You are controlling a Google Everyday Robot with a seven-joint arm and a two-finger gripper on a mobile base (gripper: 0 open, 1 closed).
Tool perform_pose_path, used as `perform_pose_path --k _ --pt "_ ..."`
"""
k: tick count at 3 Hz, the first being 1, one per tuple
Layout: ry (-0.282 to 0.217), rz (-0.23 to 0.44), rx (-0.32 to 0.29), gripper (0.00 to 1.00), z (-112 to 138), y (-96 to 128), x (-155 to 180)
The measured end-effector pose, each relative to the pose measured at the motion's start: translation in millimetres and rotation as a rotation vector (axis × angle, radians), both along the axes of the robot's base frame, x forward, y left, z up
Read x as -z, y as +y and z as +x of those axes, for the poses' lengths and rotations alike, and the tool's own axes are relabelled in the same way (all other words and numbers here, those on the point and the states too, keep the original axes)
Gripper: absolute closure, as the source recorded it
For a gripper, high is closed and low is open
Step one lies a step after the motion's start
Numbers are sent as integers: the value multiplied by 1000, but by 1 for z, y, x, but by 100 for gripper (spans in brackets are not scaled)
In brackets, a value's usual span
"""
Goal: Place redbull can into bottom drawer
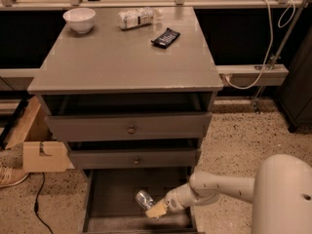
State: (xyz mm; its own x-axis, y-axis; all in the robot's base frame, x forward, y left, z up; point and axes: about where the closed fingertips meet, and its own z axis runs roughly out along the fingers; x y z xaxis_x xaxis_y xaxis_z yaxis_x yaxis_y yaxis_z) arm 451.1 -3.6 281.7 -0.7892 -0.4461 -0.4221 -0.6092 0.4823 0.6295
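The redbull can [145, 199], small and silver, is tilted inside the open bottom drawer [112, 199], just above its dark floor near the middle. My gripper [156, 210] reaches in from the right on the white arm [219, 189], and its pale fingers are shut on the can's lower end. The drawer is pulled out at the foot of the grey cabinet, below two drawers with round knobs.
On the cabinet top [112, 57] are a white bowl [79, 19], a clear plastic bottle [138, 17] lying down and a black snack bar [165, 37]. A cardboard box [44, 155] and a cable lie on the floor at the left. Speckled floor lies at the right.
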Motion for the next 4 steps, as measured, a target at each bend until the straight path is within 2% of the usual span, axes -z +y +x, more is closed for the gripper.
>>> perform_pose_path --k 1,2,3,4 --pt "-25 -70 27 98 20 23 53" --pt "-18 -71 44 76 35 37 82" --pt "3 -64 31 44 46 64 113" --pt "18 -55 18 21 50 79 127"
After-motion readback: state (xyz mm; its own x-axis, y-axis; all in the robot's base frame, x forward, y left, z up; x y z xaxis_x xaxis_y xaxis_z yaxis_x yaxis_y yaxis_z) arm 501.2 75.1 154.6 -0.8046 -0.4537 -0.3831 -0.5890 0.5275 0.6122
